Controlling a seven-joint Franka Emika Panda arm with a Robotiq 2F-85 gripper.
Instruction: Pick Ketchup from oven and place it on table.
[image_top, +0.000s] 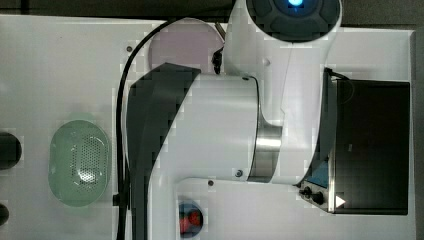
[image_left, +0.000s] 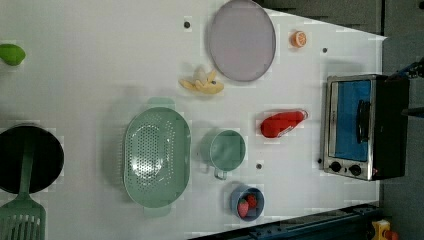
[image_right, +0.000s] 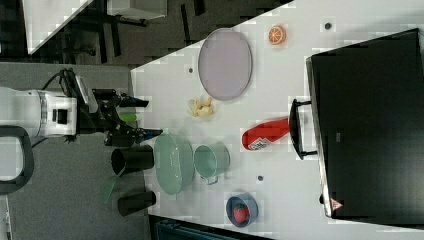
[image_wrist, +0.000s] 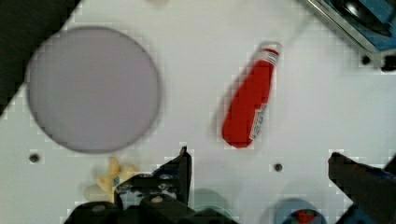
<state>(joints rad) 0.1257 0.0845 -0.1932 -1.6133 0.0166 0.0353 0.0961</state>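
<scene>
Red on white in the top view? Hidden there: arm (image_top: 215, 125) spread across the middle of the worktop (image_top: 60, 65), black oven (image_top: 372, 147) at the top view's right. Left view: Ketchup (image_left: 281, 124) lying on its side on bare worktop, just in front of the closed blue door of the oven (image_left: 360, 127), between purple plate (image_left: 242, 40) and green cup (image_left: 226, 150), touching neither. Right view: tool (image_right: 142, 117) well away from the bottle (image_right: 265, 132), off the worktop's edge, fingers spread wide, nothing held. Wrist view: bottle (image_wrist: 250, 100) flat and apart from both dark fingertips (image_wrist: 180, 170). Placement looks done, judging from this. Best finished by lifting straight clear, jaws left wide, no sweep toward cup or banana (image_left: 202, 82), no nudge to a bottle likely to roll.
</scene>
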